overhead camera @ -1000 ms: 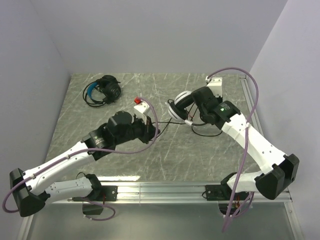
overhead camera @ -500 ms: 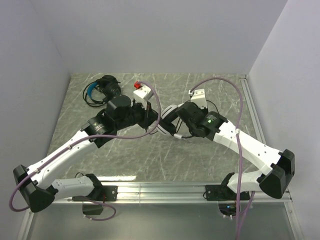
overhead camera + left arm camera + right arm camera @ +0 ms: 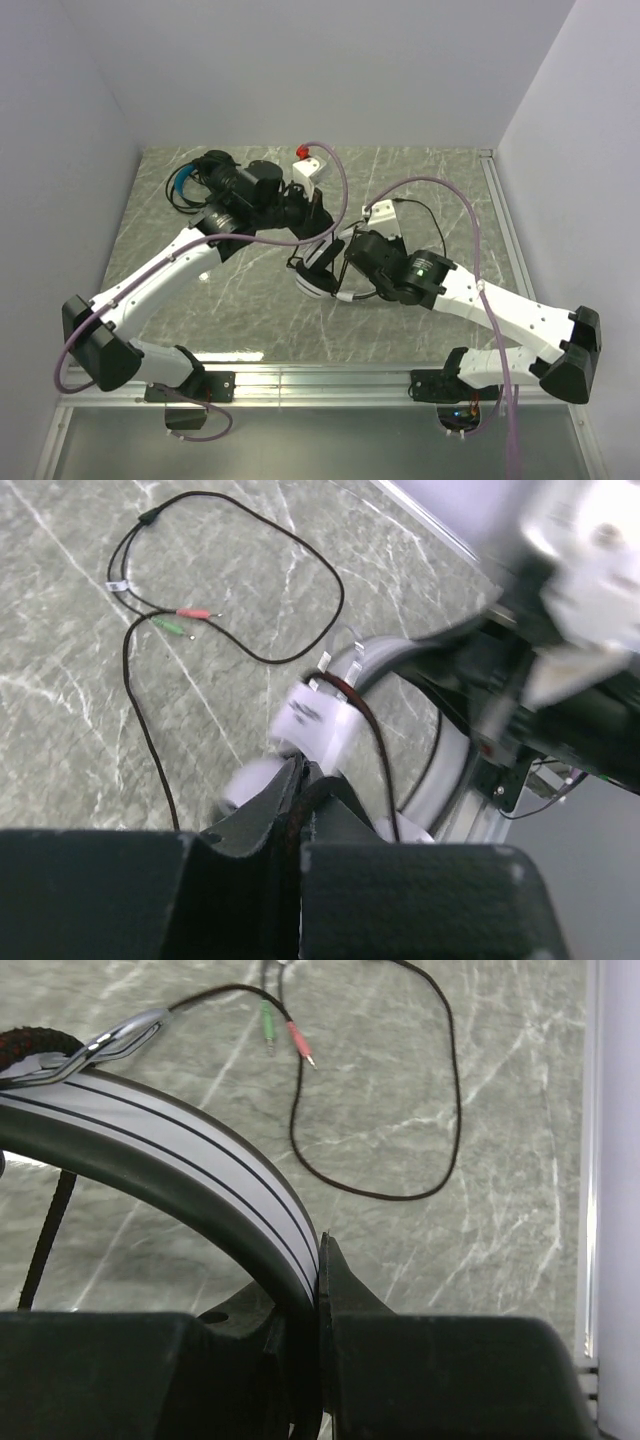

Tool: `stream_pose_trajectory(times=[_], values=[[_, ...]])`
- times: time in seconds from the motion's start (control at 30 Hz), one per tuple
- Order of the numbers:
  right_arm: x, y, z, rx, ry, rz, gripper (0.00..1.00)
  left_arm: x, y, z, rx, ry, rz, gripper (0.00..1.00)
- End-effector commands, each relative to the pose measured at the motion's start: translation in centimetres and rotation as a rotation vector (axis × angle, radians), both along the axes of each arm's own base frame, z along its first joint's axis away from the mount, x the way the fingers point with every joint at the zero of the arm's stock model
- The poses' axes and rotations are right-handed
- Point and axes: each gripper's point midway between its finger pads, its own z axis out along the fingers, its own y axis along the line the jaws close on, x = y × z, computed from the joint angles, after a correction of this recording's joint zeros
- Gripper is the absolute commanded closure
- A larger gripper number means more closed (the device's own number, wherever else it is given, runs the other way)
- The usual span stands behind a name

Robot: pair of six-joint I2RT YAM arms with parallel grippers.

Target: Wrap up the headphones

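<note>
Marbled table [image 3: 400, 160], blue-banded headset [image 3: 205, 178] far left

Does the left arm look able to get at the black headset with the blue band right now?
Probably not yet. The left gripper is shut on the white headset's cable, so it is busy. The black headset lies right beside that arm, nothing between them; once freed, likely yes.

Left arm [image 3: 170, 265] stretched forward, right arm [image 3: 500, 305] reaching leftward, right gripper [image 3: 318, 1260] clamped on band of white headset [image 3: 200, 1150], left gripper [image 3: 300, 780] closed, seemingly pinching its cable [image 3: 341, 588].
</note>
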Motion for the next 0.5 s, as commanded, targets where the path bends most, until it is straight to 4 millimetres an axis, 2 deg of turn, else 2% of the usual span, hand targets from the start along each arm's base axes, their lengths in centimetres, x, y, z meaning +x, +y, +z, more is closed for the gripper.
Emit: stream_pose_trajectory(times=[0.0, 0.07, 0.17, 0.23, 0.33, 0.47], values=[[-0.6, 1.3, 1.6, 0.075, -0.037, 0.055, 1.0, 1.8, -0.8, 4.8, -0.116, -0.121, -0.053, 0.91], [-1.3, 2.0, 1.8, 0.106, -0.028, 0.104, 1.0, 2.3, -1.1, 4.9, -0.139, -0.112, -0.08, 0.91], [-1.9, 2.5, 2.4, 0.154, -0.027, 0.143, 1.0, 3.2, -1.8, 3.9, -0.16, -0.082, -0.115, 0.91], [-2.2, 2.5, 3.1, 0.186, -0.03, 0.157, 1.0, 4.4, -1.6, 2.3, -0.151, -0.047, -0.093, 0.91], [-2.9, 3.1, 4.3, 0.259, -0.029, 0.214, 1.0, 5.5, -1.5, 1.2, -0.174, -0.022, -0.102, 0.9], [-3.8, 3.6, 5.9, 0.341, -0.029, 0.268, 1.0, 5.7, -1.9, -0.4, -0.205, 0.008, -0.153, 0.89]])
